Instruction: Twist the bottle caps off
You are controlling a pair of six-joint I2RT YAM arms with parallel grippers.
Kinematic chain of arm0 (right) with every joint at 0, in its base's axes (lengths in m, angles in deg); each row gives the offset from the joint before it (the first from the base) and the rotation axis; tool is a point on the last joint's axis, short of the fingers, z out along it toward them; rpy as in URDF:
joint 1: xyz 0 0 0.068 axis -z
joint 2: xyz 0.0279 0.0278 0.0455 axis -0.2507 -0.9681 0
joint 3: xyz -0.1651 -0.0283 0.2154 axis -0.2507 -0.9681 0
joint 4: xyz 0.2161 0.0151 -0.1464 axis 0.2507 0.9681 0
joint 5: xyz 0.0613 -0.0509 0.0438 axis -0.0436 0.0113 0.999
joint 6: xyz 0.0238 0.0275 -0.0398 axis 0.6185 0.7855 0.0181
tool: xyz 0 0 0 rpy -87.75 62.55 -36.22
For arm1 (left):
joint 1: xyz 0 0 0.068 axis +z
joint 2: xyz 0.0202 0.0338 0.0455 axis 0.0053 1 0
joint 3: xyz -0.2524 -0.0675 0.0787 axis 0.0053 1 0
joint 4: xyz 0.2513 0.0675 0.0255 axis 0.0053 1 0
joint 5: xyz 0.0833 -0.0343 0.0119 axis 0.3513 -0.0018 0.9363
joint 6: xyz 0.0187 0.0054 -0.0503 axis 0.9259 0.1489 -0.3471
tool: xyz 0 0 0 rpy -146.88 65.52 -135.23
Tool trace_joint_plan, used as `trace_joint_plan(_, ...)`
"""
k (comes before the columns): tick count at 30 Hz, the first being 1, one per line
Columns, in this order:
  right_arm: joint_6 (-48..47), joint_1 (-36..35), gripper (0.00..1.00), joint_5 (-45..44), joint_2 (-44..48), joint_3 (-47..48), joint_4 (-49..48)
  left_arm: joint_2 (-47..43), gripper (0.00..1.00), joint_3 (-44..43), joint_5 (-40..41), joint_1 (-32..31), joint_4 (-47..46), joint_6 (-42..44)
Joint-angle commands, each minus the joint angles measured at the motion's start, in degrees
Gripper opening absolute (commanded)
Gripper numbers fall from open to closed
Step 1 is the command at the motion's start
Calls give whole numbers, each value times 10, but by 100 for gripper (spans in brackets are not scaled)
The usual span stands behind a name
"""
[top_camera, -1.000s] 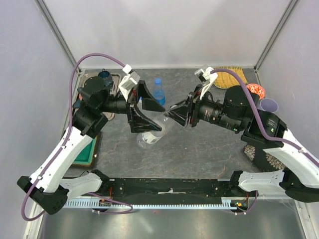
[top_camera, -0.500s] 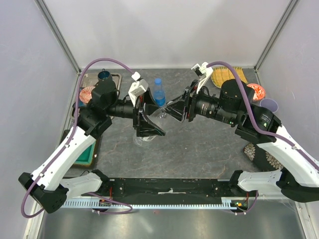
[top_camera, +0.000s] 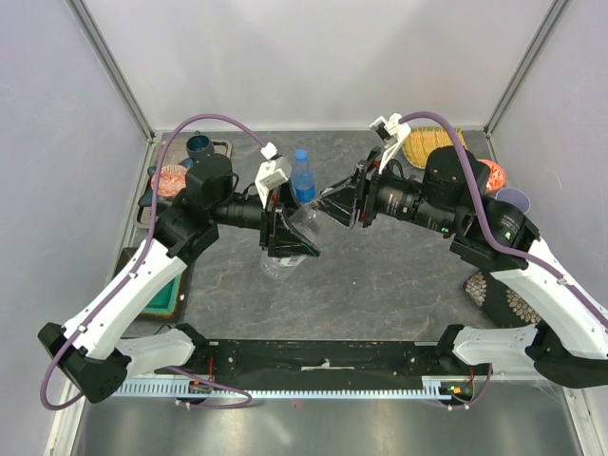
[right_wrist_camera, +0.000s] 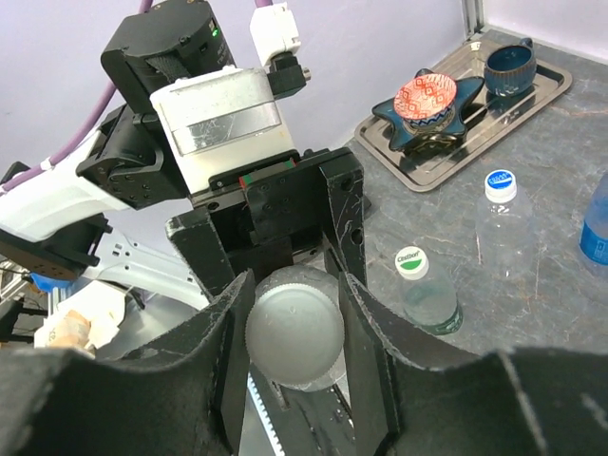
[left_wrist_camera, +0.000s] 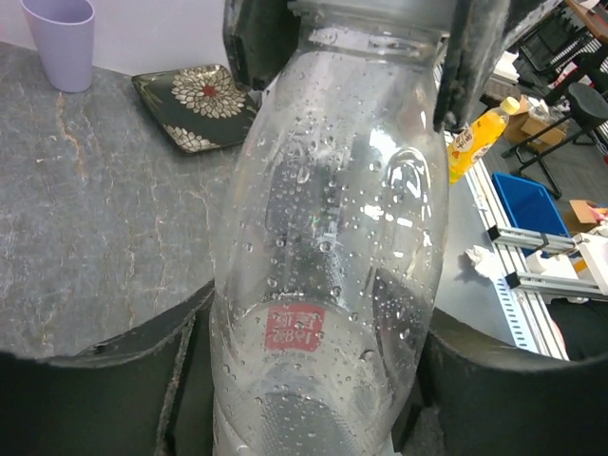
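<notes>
Left tool (left_wrist_camera: 313,385) clenched on the clear bottle (left_wrist_camera: 332,228), which is held up off the tabletop (left_wrist_camera: 95,199). Right tool (top_camera: 332,205) clamped on its cap (right_wrist_camera: 294,328).

Risk: the thin, droplet-beaded wall could buckle or slip, so the bottle turns with the cap (nothing unscrews).

Red stamp (left_wrist_camera: 294,329) unreadable. Cap print on the standing bottles (right_wrist_camera: 425,290) too small to read.

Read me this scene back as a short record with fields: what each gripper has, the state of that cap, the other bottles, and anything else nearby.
held item: plain clear bottle, spanned between both arms
left gripper: shut on the bottle's body
right gripper: shut on the cap
cap state: on the neck, not yet off
other bottles: blue-labelled bottle, short bottle, taller clear bottle; all upright and capped
nearby: lilac cup, patterned plate
</notes>
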Motion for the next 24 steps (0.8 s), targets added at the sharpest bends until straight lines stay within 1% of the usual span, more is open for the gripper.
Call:
trace_joint_plan(1,-9,1,68,-22,19,4,-29,1,54,1,35,-4,4,22)
trace_joint_plan(2,-17,1,74,-38,22,5,-26,0,51,-1,61,-4,5,22)
trace_joint_plan(4,-25,2,86,-83,37,0,-23,-2,49,-4,100,-8,5,23)
trace_joint_plan(5,-29,1,88,-102,42,-4,-23,-3,48,-6,145,-10,4,23)
trace_joint_plan(6,-31,1,90,-117,53,-12,-24,-2,48,-8,166,-15,3,24)
trace_joint_plan(7,-31,1,91,-152,58,-18,-24,-2,48,-10,190,-19,1,25)
trace_joint_plan(8,-28,1,92,-165,63,-25,-28,-1,48,-12,236,-24,0,26)
trace_joint_plan(10,-22,1,92,-196,70,-39,-30,4,48,-17,288,-44,-1,33)
trace_joint_plan(11,-18,1,92,-207,71,-43,-31,5,48,-19,345,-53,0,36)
trace_joint_plan(13,-5,1,92,-221,73,-51,-32,12,48,-23,407,-83,0,48)
trace_joint_plan(14,-1,1,91,-229,74,-56,-37,15,48,-24,457,-104,0,56)
trace_joint_plan(16,7,0,90,-239,73,-57,-39,21,48,-30,499,-122,0,63)
trace_joint_plan(17,8,2,89,-249,71,-57,-39,27,48,-33,535,-139,-2,66)
trace_joint_plan(19,14,1,87,-265,68,-57,-39,32,48,-37,582,-153,-4,72)
trace_joint_plan(23,25,1,80,-305,64,-66,-37,37,47,-37,626,-177,-17,72)
trace_joint_plan(24,27,1,76,-327,62,-67,-32,37,47,-37,630,-178,-20,70)
